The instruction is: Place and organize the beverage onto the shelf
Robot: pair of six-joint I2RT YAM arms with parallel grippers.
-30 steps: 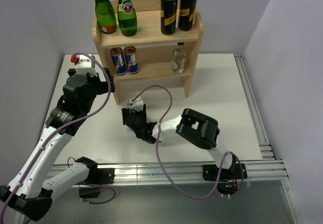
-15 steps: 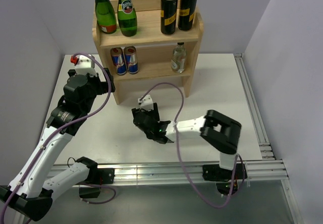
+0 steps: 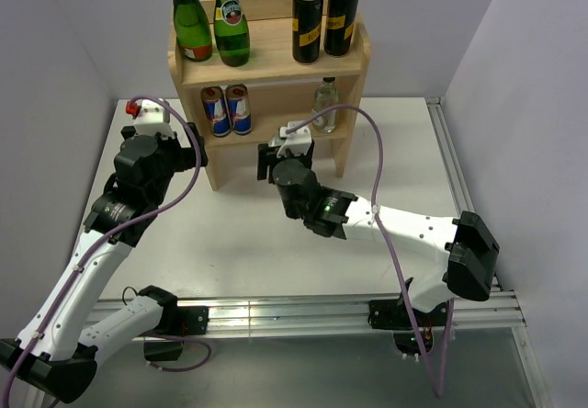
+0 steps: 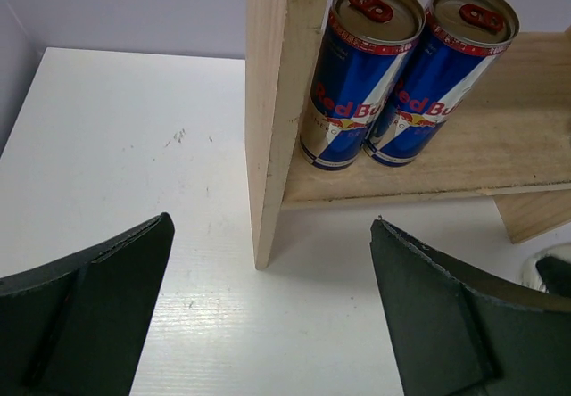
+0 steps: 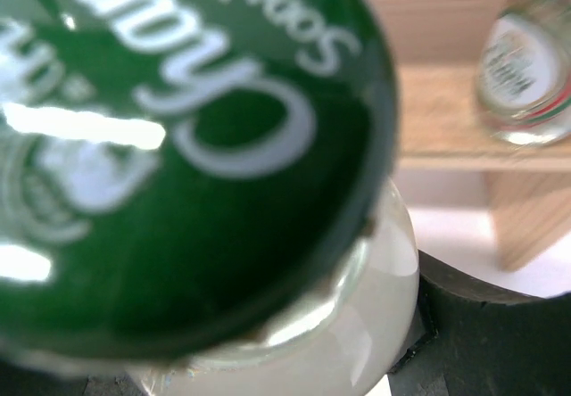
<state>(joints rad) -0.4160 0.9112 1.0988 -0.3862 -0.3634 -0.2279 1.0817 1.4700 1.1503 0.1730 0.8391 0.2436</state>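
Observation:
The light wood shelf (image 3: 266,54) stands at the back of the table. Its top board holds two green bottles (image 3: 191,17) and two black cans (image 3: 323,20). On the lower tier are two Red Bull cans (image 4: 357,66) and a small clear bottle (image 5: 526,75). My right gripper (image 3: 276,164) hovers just in front of the lower tier, shut on a clear glass bottle with a green cap (image 5: 178,146); one dark finger (image 5: 482,334) presses its side. In the top view this bottle is hidden under the gripper. My left gripper (image 4: 268,325) is open and empty, facing the shelf's left side panel (image 4: 272,119).
A purple cable (image 3: 367,141) loops from the right wrist over the table beside the shelf's right panel. Metal rails (image 3: 459,197) run along the right and near edges of the table. Grey walls close in the back and sides.
My right arm has swung from low over the near middle of the table up and back to the front of the shelf's lower tier. The left arm has not moved.

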